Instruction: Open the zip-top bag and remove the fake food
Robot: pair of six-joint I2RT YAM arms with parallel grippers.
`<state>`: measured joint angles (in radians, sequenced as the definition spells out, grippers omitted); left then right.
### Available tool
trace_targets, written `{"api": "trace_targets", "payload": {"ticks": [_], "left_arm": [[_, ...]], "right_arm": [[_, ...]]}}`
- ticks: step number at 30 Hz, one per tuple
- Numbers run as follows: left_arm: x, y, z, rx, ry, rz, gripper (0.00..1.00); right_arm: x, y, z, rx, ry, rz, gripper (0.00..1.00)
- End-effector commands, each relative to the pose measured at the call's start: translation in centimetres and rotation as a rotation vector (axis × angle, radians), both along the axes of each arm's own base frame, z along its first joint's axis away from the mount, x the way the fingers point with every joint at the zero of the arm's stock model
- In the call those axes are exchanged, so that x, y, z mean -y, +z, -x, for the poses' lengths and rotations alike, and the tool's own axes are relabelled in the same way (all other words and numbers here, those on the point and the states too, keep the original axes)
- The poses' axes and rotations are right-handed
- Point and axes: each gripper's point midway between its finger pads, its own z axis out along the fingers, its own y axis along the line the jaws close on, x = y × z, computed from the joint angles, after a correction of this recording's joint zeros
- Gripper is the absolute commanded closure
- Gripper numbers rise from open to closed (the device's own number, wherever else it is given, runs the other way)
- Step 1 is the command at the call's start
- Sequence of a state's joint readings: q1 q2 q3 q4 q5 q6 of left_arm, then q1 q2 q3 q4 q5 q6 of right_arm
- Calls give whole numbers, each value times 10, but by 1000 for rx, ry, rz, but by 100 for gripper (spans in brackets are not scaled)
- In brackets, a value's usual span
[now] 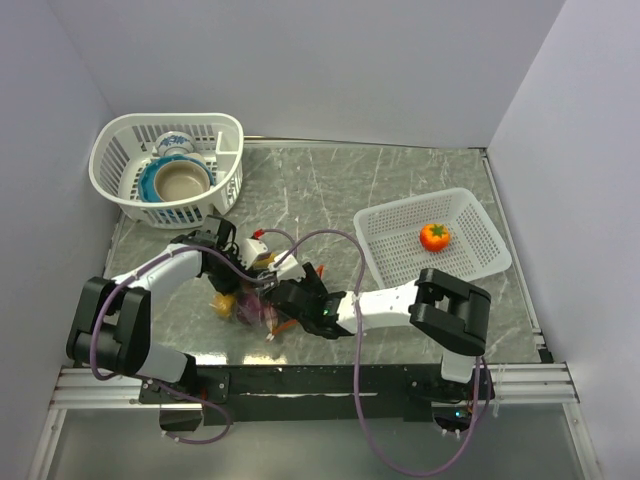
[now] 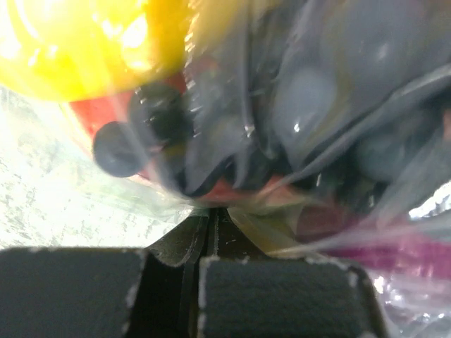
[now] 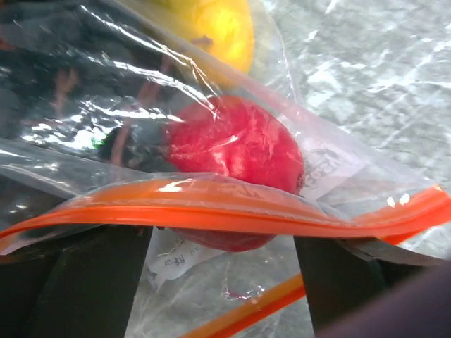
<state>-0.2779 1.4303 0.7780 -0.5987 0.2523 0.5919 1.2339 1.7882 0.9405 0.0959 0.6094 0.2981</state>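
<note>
The zip-top bag (image 1: 243, 306) lies at the near middle of the table between both grippers. My left gripper (image 1: 230, 288) is shut on the bag's clear film; in the left wrist view (image 2: 208, 229) its jaws meet on a fold, with a yellow fruit (image 2: 77, 42), dark grapes (image 2: 151, 120) and something red behind the plastic. My right gripper (image 3: 222, 282) is open at the bag's mouth. The mouth gapes: one orange zip strip (image 3: 211, 211) lies across both fingers, the other (image 3: 261, 306) runs lower between them. A red tomato (image 3: 236, 148) sits just inside. An orange fruit with a green stem (image 1: 434, 236) lies in the right basket.
A white basket (image 1: 470, 215) stands at the right. A second white basket (image 1: 120, 185) at the back left holds blue-and-white bowls (image 1: 180, 178). The walls close in at back and sides. A black rail runs along the near table edge.
</note>
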Motion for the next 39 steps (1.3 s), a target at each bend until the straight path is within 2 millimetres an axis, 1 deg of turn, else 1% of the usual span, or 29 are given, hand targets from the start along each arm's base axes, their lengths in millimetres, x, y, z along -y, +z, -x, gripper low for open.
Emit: {"api": "trace_targets", "payload": {"ticks": [1,2,3,4,5,6,7,8,9,10,11,12,13,14,16,17,18,19,20,24,25,26,28,29,30,31,33,36,39], "left_arm": [[4,1,14,-29,-46,20,99],[4,1,14,-28,-46,21,99],[4,0,15,-30,-43,22,99],[4,1,13,-24,-41,21,99],[4,1,12,-25,-36,21,99],[4,1,11,-23,-36,20,99],[4,1,10,-21,-32,18,99],[3,0,10,-22,-29,12,99],[2,0,9,-19,-27,7,99],[2,0,8,-17,-26,3,99],[1,-1,8,-19,-23,0,99],[1,-1,7,-16,-24,-1,99],[1,-1,7,-19,-21,-2,99],[0,-2,7,-20,-22,-5,99],[0,-3,7,-21,-20,-6,99],[2,-3,8,-26,-21,2,99],[1,-3,8,-29,-18,1,99],[2,-2,8,-27,-17,3,99],[3,-1,7,-27,-17,7,99],[4,1,9,-29,-17,17,99],[4,1,10,-32,-15,14,99],[3,1,10,-32,-14,13,99],[3,2,9,-30,-14,12,99],[3,1,10,-34,-13,14,99],[4,1,10,-35,-15,15,99],[5,1,10,-38,-15,20,99],[5,3,9,-34,-13,23,99],[5,3,10,-35,-14,22,99],[4,1,10,-35,-14,17,99]], "right_arm": [[-20,11,9,-51,39,-124,31],[-18,23,11,-46,39,-154,35],[-14,27,12,-38,32,-160,39],[-6,27,17,-41,31,-157,45],[-2,45,19,-27,29,-199,48],[3,52,22,-24,28,-215,49],[12,51,26,-27,26,-214,49],[19,71,28,-17,20,-260,49],[25,76,29,-13,13,-273,49],[37,75,32,-15,4,-259,49],[43,96,33,1,-4,-319,49],[49,102,35,7,-8,-334,49],[60,105,33,24,-33,-341,48],[70,121,34,44,-48,-377,48],[89,129,29,76,-95,-388,48],[108,138,20,108,-160,-404,48],[121,139,13,123,-204,-403,48],[136,136,8,131,-251,-394,48],[163,136,-7,151,-359,-400,48],[224,122,-28,165,-596,-376,49],[231,121,-31,163,-630,-373,49],[236,115,-33,150,-650,-355,47],[243,114,-39,135,-688,-350,30],[246,105,-40,112,-706,-319,19],[247,103,-42,104,-716,-309,0],[247,106,-44,109,-729,-304,0],[247,104,-46,103,-739,-284,0],[243,116,-48,121,-722,-312,0],[225,128,-44,127,-625,-352,0]]}}
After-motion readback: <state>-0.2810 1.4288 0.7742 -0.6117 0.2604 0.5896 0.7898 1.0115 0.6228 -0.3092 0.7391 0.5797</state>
